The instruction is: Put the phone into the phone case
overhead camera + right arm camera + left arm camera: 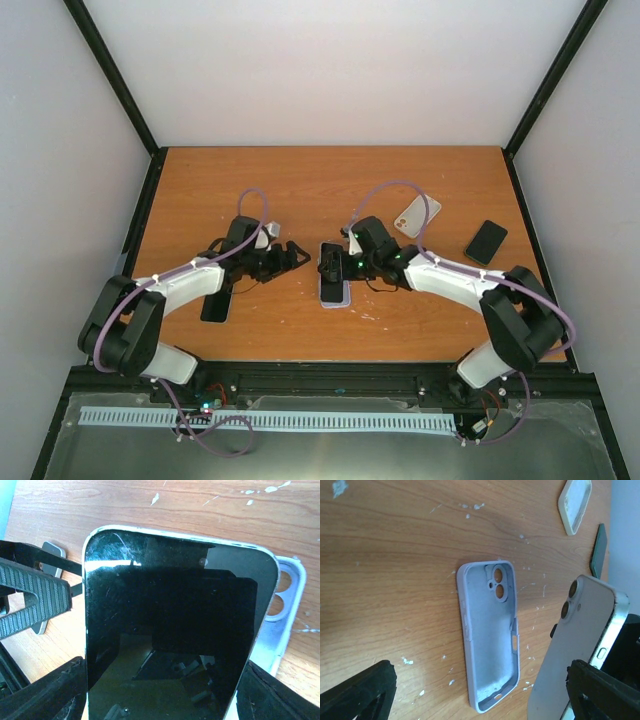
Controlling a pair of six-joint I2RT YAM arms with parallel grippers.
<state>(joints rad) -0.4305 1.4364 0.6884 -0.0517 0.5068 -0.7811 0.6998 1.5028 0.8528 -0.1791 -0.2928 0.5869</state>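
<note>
The lavender phone case (490,635) lies open side up on the wooden table, camera cutouts at its far end; it also shows in the top view (336,294). My right gripper (331,263) is shut on the phone (175,625), its dark screen facing the wrist camera. The phone is tilted above the case, whose corner (286,605) shows behind it. In the left wrist view the phone's pale back (580,645) stands right of the case. My left gripper (292,253) is open and empty just left of the case, its fingers (365,692) wide apart.
A beige case (417,215) and a dark phone (486,242) lie at the back right. Another black phone (215,305) lies on the table under the left arm. White flecks dot the wood around the lavender case.
</note>
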